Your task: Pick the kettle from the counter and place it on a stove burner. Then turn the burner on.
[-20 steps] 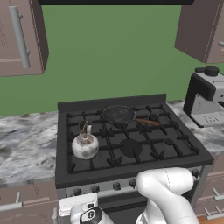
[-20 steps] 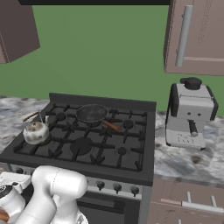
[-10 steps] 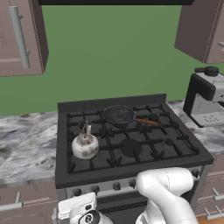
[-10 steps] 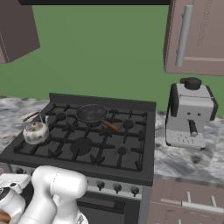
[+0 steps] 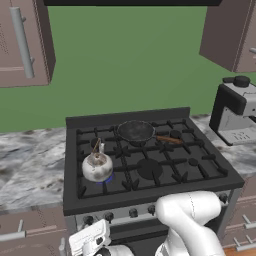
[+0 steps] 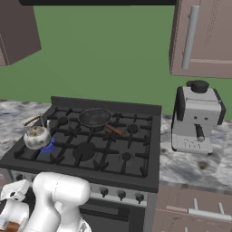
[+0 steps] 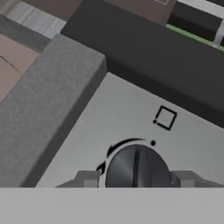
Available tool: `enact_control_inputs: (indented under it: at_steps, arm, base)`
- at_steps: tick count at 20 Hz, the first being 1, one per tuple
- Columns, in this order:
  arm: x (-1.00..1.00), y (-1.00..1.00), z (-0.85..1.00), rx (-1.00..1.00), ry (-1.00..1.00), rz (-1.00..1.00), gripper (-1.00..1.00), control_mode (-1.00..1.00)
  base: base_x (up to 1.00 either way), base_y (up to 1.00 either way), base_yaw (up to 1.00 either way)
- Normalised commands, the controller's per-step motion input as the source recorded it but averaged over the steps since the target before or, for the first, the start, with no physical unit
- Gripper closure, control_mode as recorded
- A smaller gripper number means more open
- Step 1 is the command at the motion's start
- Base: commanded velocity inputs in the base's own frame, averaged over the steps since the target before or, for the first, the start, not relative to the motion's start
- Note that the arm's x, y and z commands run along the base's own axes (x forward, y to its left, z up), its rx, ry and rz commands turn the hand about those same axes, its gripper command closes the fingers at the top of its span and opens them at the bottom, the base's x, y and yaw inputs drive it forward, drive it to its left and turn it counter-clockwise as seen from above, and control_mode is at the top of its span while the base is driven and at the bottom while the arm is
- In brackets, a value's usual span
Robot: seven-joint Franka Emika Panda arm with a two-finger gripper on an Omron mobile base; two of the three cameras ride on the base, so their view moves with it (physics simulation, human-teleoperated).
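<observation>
Kettle: the kettle (image 5: pixel 97 166) stands upright on the front-left burner (image 5: pixel 106 176) of the stove (image 5: pixel 150 165), off the counter (image 5: pixel 30 165); a blue flame shows under its right edge, also from the right base view (image 6: pixel 48 146).
Pan: a dark pan (image 5: pixel 135 131) sits on a rear burner, well apart from the kettle.
Pincer: the gripper (image 7: pixel 136 179) is down at the stove's front panel, its two fingertips (image 7: pixel 87 179) set either side of a dark round knob (image 7: pixel 138 168); the jaws stand partly open, about the knob's width. Whether the pads truly press the knob I cannot tell.
Stage: judging by the flame, placing is done and the burner looks lit.
Kettle handling: likely rigid, smooth metal, slippery on its rounded body and fairly light if empty; the thin arched handle (image 5: pixel 95 147) on top is the sensible place to grip.
Knob handling: stiff and small, ridged across its face; grip across that ridge.
</observation>
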Motion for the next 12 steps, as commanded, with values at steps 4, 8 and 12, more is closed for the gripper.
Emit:
enact_control_inputs:
  at_steps: [4,8,12]
  arm:
    - [0.0,0.29,-0.41,-0.47,0.17,0.51,1.0,-1.0]
    - [0.0,0.27,-0.55,-0.51,0.22,0.56,1.0,-1.0]
    - [0.0,0.28,-0.39,-0.48,0.22,0.56,1.0,-1.0]
  base:
    - [0.0,0.0,0.0]
    - [0.0,0.0,0.0]
    - [0.0,0.0,0.0]
